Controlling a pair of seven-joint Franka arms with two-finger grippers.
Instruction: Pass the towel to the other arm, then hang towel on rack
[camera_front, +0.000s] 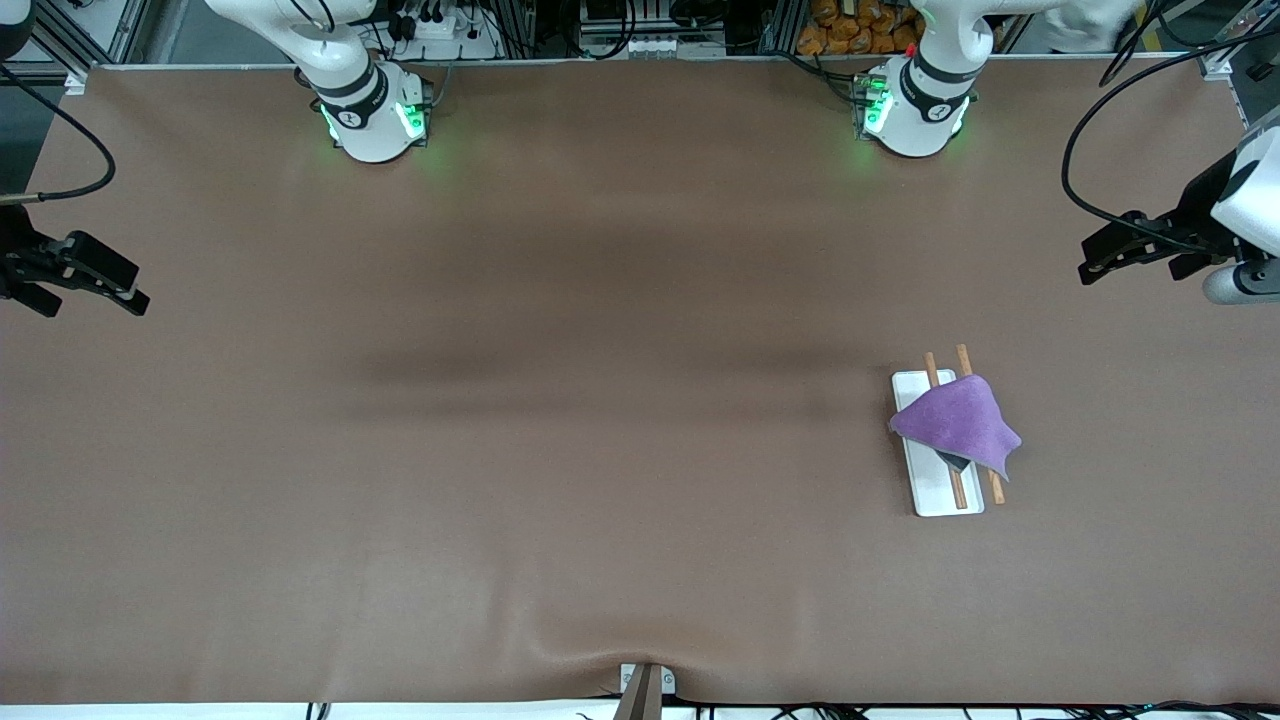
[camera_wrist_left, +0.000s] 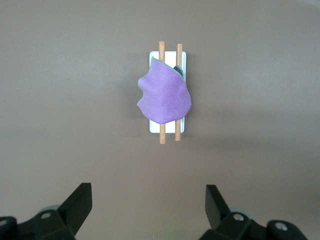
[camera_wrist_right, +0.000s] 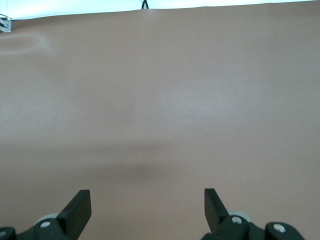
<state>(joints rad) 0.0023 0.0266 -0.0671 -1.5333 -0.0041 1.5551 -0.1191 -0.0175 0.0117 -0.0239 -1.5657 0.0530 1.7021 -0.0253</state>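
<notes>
We note the towel (camera_front: 955, 424) draped over the rack (camera_front: 936, 495) toward the left arm's end, no legible writing, left gripper (camera_front: 1100, 262) and right gripper (camera_front: 125, 290) both spread, empty, waiting above the table's ends.

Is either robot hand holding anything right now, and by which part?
Nothing is held. The left gripper and right gripper are open and empty; the towel drapes over the rack.
</notes>
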